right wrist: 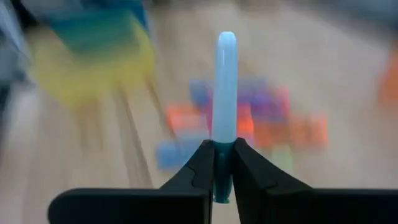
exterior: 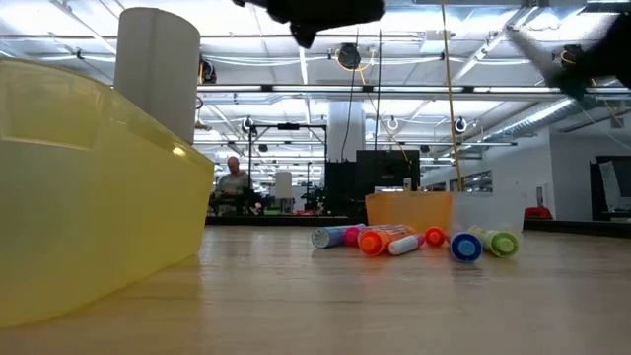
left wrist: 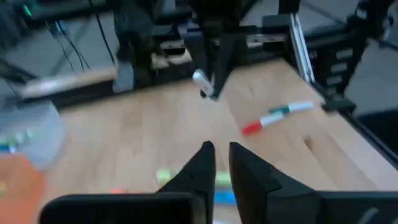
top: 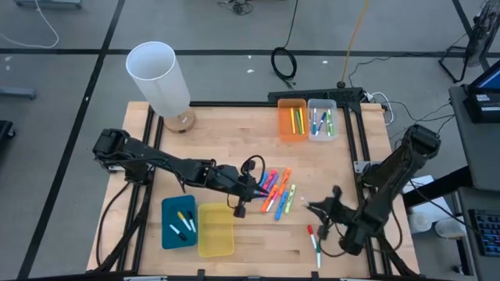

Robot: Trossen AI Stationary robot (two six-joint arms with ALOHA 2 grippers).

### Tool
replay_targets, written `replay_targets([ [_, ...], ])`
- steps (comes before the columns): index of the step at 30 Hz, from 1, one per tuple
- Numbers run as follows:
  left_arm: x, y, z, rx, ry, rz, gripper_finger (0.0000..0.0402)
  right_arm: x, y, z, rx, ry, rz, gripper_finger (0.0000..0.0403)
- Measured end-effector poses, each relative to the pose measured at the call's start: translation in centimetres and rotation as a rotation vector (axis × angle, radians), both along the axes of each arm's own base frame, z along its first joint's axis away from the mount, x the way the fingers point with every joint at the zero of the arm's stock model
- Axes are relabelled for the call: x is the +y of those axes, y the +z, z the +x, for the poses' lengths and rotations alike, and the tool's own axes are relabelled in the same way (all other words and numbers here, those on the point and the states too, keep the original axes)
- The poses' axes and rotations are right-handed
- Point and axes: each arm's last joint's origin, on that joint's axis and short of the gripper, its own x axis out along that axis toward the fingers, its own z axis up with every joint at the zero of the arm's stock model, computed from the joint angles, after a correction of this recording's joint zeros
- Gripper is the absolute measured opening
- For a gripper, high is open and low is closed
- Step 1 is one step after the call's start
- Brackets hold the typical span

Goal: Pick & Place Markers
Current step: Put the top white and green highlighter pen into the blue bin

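Observation:
A pile of coloured markers (top: pixel 275 191) lies on the wooden table's middle; the low view shows the markers (exterior: pixel 414 240) end-on. Two thin white markers (top: pixel 315 242), red and green capped, lie near the front right. My right gripper (right wrist: pixel 224 155) hovers between them and the pile, shut on a pale marker (right wrist: pixel 226 87) with a teal end. My left gripper (left wrist: pixel 222 152) hangs high above the pile's left side (top: pixel 256 190), its fingers almost together and nothing between them. My right gripper pinches the marker's teal end (right wrist: pixel 222 152) between its two fingers. The pale body runs on past the fingertips, in line with them. The marker is lifted clear of the table, as the left wrist view shows (left wrist: pixel 202 79).
An orange bin (top: pixel 292 119) and a clear bin (top: pixel 322 119), both holding markers, stand at the back right. A blue bin (top: pixel 178 222) with markers and a yellow bin (top: pixel 216 230) sit at the front left. A white cylinder (top: pixel 160 78) stands at the back left.

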Motion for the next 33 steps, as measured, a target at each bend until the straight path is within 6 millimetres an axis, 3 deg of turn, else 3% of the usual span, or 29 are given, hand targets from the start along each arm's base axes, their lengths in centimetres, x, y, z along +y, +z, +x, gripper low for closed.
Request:
replay_targets([
  [3,-0.1,-0.2,0.9,-0.082,0.032,0.014,0.009,-0.1,1.7,0.9,-0.098,0.03,-0.139,0.0021],
  [7,0.1,-1.3,2.3,-0.168,0.111,-0.014,0.0171,-0.3,3.0,2.2,-0.153,0.016,-0.306,0.0021],
  [11,0.1,-1.4,3.5,-0.325,0.076,-0.078,0.0243,-0.7,3.6,3.8,-0.155,0.011,-0.359,0.0021],
  [15,-0.4,-1.9,4.1,-0.438,-0.009,-0.089,0.0281,-1.3,3.6,5.4,-0.132,0.019,-0.391,0.0021],
  [21,-0.6,-1.7,4.0,-0.461,-0.024,-0.095,0.0287,-2.0,3.8,7.2,-0.134,0.054,-0.407,0.0021],
  [33,-0.5,-1.8,4.1,-0.458,-0.026,-0.065,0.0232,-2.1,5.4,8.5,-0.226,0.136,-0.425,0.0021],
])
